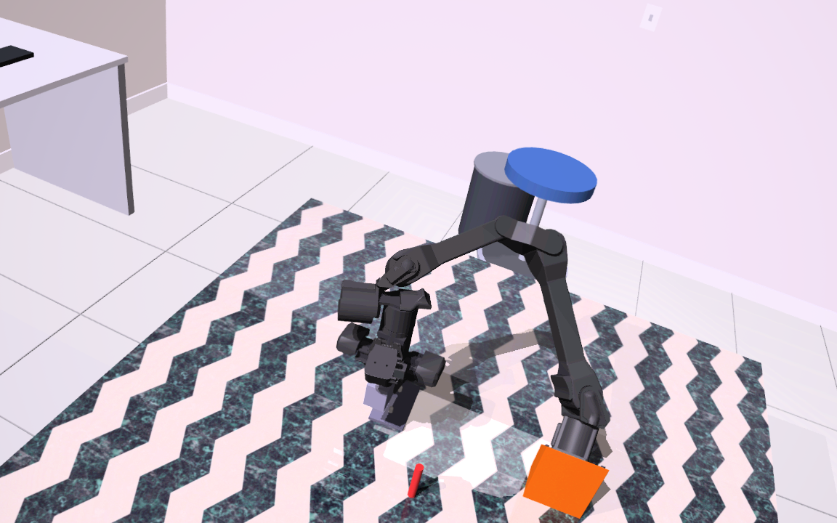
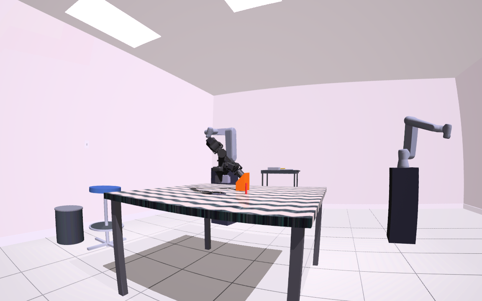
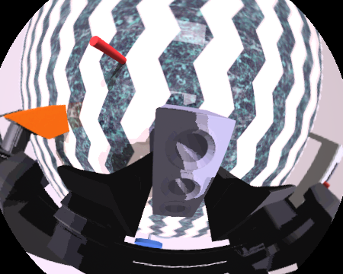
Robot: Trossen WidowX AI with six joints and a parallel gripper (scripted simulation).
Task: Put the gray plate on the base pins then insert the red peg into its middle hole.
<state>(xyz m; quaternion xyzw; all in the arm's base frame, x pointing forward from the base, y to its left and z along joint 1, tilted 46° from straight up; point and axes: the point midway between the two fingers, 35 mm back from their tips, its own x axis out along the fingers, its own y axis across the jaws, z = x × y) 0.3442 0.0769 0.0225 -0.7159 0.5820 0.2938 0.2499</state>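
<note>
My gripper (image 1: 387, 408) (image 3: 179, 155) is shut on the gray plate (image 1: 382, 404) (image 3: 188, 154) and holds it a little above the zigzag table top, long side pointing down. The wrist view shows the plate's three holes in a row. The red peg (image 1: 415, 480) (image 3: 107, 50) (image 2: 246, 188) stands upright on the table in front of the gripper, apart from it. A faint reflection of light lies on the table just beyond the peg; I cannot make out the base or its pins.
An orange block (image 1: 564, 482) (image 2: 242, 181) (image 3: 40, 121) marks the arm's foot near the table's front right. A blue stool (image 1: 550, 173) and a dark bin (image 1: 492, 198) stand on the floor beyond the table. A white desk (image 1: 51, 78) stands at far left.
</note>
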